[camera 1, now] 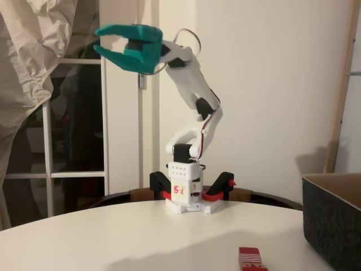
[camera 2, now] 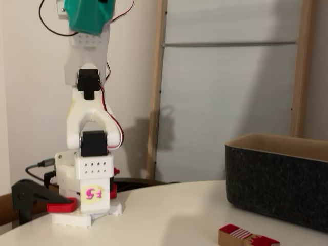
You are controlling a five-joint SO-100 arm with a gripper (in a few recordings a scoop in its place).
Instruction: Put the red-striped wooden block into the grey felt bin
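Nearest the camera, the red-striped wooden block [camera 1: 250, 258] lies flat on the white worktop [camera 1: 113, 237], just beside the grey felt bin [camera 1: 333, 223] but outside it. High above, the teal hand [camera 1: 111, 42] hangs with its fingers spread and nothing between them, likely poised before reaching down.

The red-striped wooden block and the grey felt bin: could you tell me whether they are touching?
Apart. In a fixed view the red-striped wooden block lies on the table with a strip of bare white tabletop between it and the grey felt bin.
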